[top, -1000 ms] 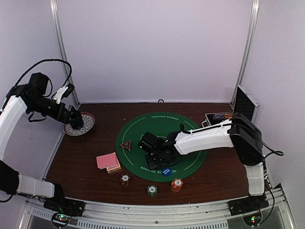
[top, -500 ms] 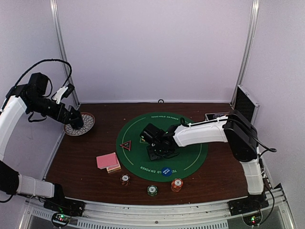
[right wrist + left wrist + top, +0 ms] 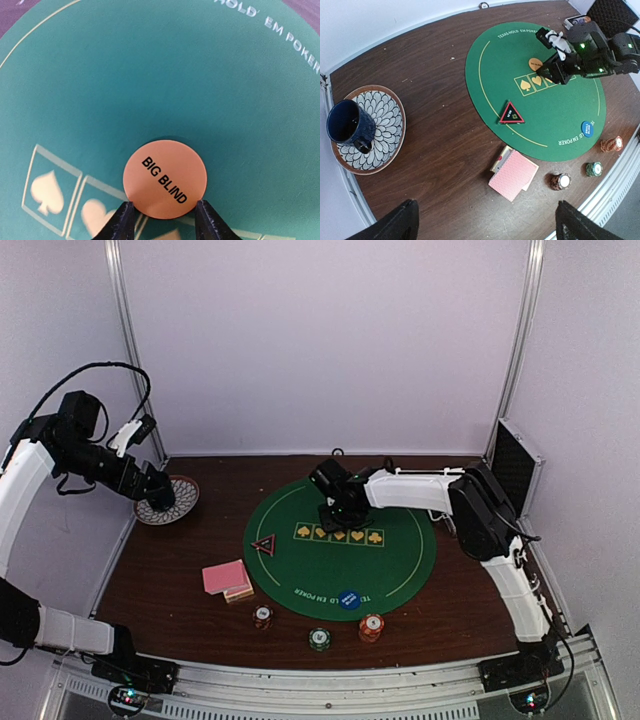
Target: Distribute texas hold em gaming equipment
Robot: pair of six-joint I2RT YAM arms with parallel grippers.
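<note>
Right now the right gripper [image 3: 165, 220] hangs low over the far side of the mat [image 3: 150, 75]. Its fingers stand part-way apart astride one edge of an orange disc [image 3: 165, 180] lying there; whether they pinch it cannot be told. The left gripper [image 3: 485, 205] hovers far left above the plate [image 3: 395, 125], fingers spread wide and empty. Pink cards [image 3: 225, 577] lie left of the mat, and three chip stacks [image 3: 319, 638] stand by its near edge.

The right tool [image 3: 165, 222] is cut off at its wrist view's bottom edge. Whether it grips the Big Blind disc [image 3: 165, 180] between its tips is unclear.
</note>
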